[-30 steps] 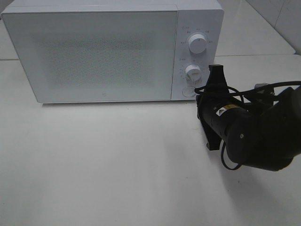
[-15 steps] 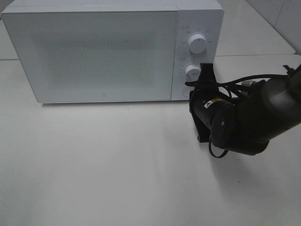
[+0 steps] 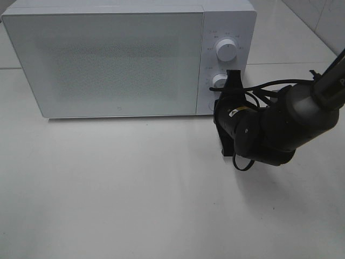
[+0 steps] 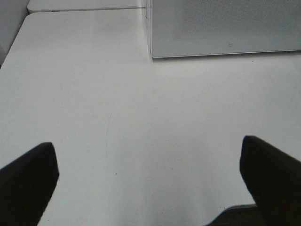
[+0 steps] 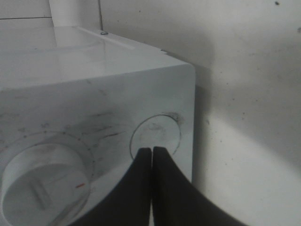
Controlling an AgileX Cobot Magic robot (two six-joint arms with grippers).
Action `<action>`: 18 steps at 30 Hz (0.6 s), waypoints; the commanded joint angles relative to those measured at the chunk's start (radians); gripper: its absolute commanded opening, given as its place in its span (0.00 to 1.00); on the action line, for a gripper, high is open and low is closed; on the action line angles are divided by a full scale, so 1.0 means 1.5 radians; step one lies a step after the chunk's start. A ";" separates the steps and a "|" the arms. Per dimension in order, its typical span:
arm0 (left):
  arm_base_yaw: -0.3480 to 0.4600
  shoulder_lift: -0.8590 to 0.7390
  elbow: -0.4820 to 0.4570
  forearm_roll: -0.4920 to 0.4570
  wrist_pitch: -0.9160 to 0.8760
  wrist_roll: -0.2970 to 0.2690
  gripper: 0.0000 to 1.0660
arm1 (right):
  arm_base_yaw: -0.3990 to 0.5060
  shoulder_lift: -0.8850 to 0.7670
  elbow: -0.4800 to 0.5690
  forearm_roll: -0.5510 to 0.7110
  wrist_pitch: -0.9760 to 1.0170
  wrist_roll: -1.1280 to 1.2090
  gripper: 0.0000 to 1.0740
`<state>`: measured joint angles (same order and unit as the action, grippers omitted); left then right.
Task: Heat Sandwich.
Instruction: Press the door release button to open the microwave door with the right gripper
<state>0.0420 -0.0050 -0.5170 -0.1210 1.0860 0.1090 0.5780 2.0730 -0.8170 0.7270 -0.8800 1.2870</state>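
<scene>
Microwave (image 3: 108, 59), white, stands at the back of the desk (image 3: 135, 189) with its door closed. The sandwich shows in no view, so its look and place cannot be told; the frosted door hides the inside. The right gripper (image 5: 151, 149) is clenched, fingertips together against the round button (image 5: 157, 132) below the lower dial (image 5: 42, 179). The left gripper (image 4: 148, 143) hangs released, jaws wide, above bare desk. The desk is plain white, with pale tiled surfaces behind.
</scene>
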 commanded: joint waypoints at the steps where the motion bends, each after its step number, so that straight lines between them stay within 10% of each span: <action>1: -0.001 -0.011 0.000 -0.005 -0.006 0.001 0.91 | -0.011 0.008 -0.019 -0.022 0.009 0.001 0.00; 18: -0.001 -0.011 0.000 -0.005 -0.006 0.001 0.91 | -0.019 0.042 -0.058 -0.006 -0.015 0.003 0.00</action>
<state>0.0420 -0.0050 -0.5170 -0.1210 1.0860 0.1090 0.5540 2.1400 -0.8910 0.7220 -0.8760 1.2970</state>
